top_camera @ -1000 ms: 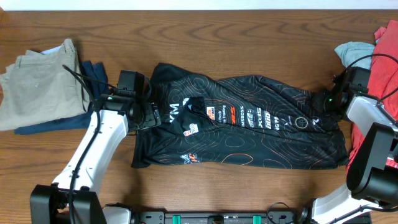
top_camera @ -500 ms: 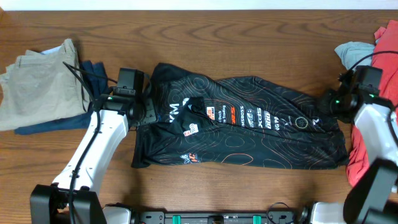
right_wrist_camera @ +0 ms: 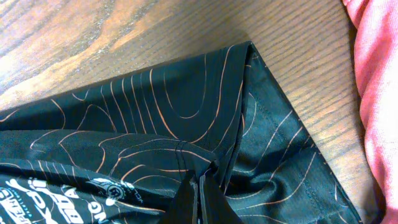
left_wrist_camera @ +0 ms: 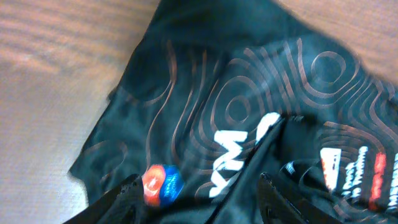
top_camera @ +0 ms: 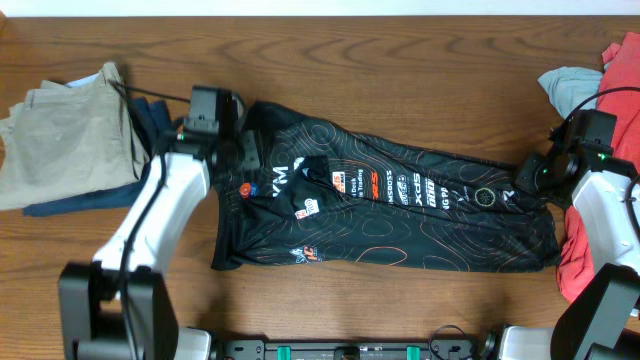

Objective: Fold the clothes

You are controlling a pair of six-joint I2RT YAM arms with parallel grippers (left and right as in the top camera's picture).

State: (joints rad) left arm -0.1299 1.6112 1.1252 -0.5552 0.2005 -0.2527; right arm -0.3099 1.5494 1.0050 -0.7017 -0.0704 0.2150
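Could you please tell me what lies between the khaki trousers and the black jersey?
In the overhead view, a navy garment pokes out from under the khaki trousers, then the left arm crosses the gap before the black jersey.

The widest open wood runs along the far edge of the counter (top_camera: 400,50), behind the jersey (top_camera: 400,215). Another bare stretch lies along the near edge in front of the jersey, fenced in by the left arm (top_camera: 150,220) and the right arm (top_camera: 600,215). Khaki trousers (top_camera: 55,130) on a navy garment (top_camera: 70,203) take up the left edge, and the left arm fills the gap between them and the jersey. A red garment (top_camera: 620,80) and a pale blue one (top_camera: 568,85) crowd the far right corner.
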